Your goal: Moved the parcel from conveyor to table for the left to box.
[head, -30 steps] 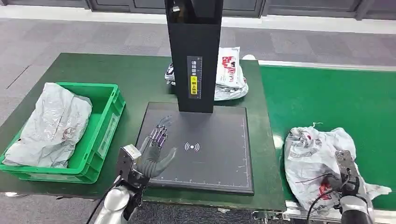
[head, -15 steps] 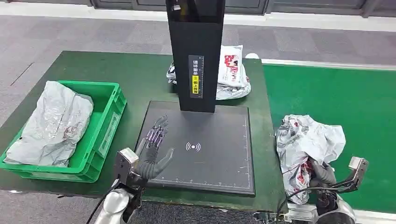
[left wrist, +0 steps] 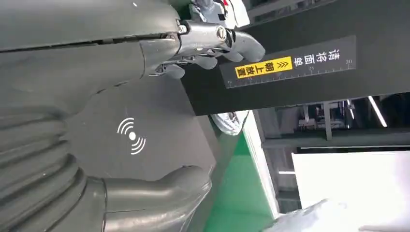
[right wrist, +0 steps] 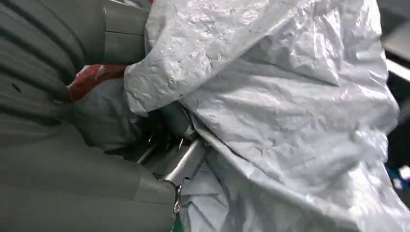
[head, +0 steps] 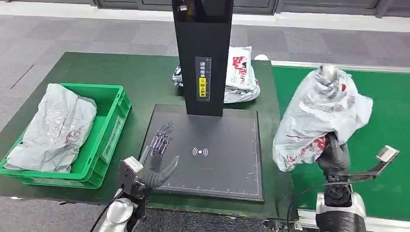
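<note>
Your right hand (head: 333, 153) has the grey parcel (head: 321, 116) gripped and hoisted above the conveyor (head: 382, 121), so you've got the pickup done but not the table drop, left hand (head: 157, 162) hovering open over the scanner pad (head: 227, 164).

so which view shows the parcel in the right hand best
The head view: the whole parcel hangs from the right hand above the conveyor. The right wrist view is a crumpled close-up, the left wrist view catches a pale corner.
</note>
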